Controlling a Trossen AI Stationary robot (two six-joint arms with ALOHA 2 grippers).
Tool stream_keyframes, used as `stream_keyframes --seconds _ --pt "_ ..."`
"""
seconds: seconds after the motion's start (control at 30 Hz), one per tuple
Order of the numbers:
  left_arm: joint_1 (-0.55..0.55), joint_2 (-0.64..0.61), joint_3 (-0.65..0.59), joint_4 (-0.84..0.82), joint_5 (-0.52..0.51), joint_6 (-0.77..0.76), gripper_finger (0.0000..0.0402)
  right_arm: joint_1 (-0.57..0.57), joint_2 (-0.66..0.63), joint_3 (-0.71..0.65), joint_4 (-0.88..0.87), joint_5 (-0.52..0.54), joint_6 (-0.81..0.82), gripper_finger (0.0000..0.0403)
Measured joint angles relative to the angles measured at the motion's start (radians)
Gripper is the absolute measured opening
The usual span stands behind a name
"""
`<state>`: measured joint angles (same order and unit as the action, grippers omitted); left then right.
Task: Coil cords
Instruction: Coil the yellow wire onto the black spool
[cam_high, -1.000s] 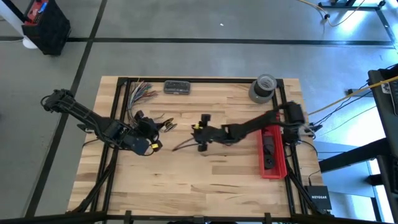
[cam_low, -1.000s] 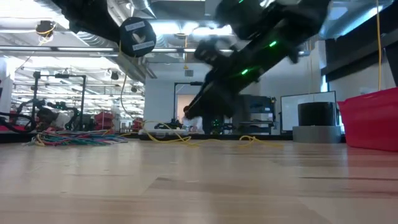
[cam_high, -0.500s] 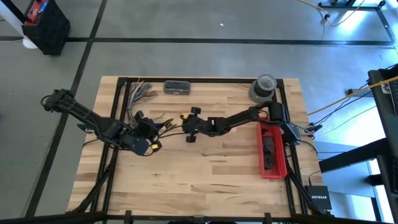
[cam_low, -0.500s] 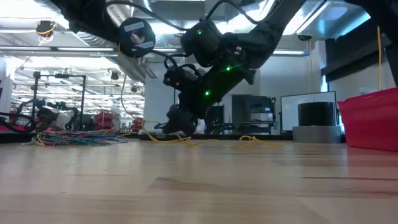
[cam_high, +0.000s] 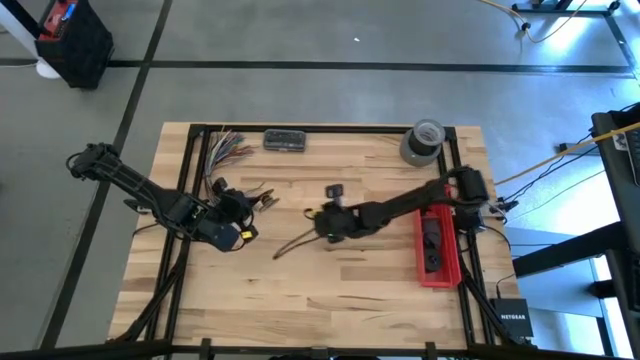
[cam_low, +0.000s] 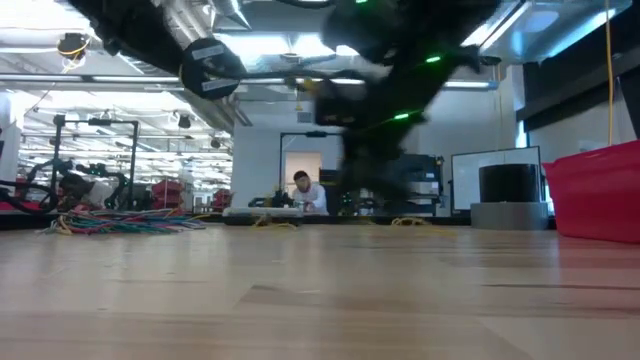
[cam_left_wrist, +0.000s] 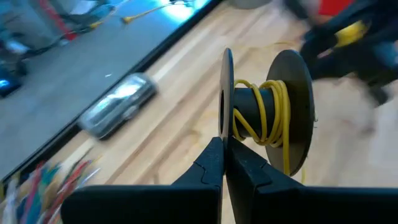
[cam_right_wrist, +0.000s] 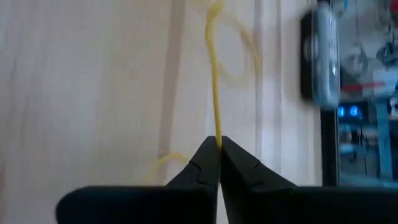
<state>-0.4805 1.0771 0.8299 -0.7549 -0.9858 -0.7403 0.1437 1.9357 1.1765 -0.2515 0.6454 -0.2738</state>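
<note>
Now right claw pinches the cord; left claw (pressed together) grips a spool.

arm blurred, perhaps mid-swing

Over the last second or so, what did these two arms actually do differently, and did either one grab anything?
The right gripper swung toward the left arm, then drew back to the table's middle. Its fingers, wide open before, have shut on the yellow cord, which runs on ahead of its tips. The left gripper stayed put at the left side, shut on the flange of a black spool wound with yellow cord. The red bin and tape roll haven't moved.
</note>
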Motion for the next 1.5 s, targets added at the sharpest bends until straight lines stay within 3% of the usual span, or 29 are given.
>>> stream_keyframes --seconds 0.23,0.43,0.7,1.03,1.2,1.5 --pt "0.004 -0.008 0.0 -0.248 -0.063 -0.278 0.0 0.054 -0.283 -0.288 -0.275 0.093 0.253 0.0005" --pt "0.004 -0.008 0.0 -0.564 -0.062 -0.645 0.0 0.059 -0.566 -0.478 -0.401 0.116 0.481 0.0005" --pt "0.004 -0.003 -0.044 -0.809 0.108 -0.981 0.0 0.059 -0.805 -0.516 -0.491 0.133 0.516 0.0005" --pt "0.004 0.0 -0.071 -0.817 0.236 -1.006 0.0 0.039 -0.959 -0.513 -0.529 0.223 0.597 0.0008" --pt "0.004 0.0 -0.071 -0.816 0.239 -1.007 0.0 -0.039 -1.0 -0.513 -0.569 0.307 0.68 0.0008" --pt "0.0 0.0 -0.071 -0.816 0.239 -0.995 0.0 -0.189 -1.088 -0.513 -0.574 0.315 0.697 0.0011"
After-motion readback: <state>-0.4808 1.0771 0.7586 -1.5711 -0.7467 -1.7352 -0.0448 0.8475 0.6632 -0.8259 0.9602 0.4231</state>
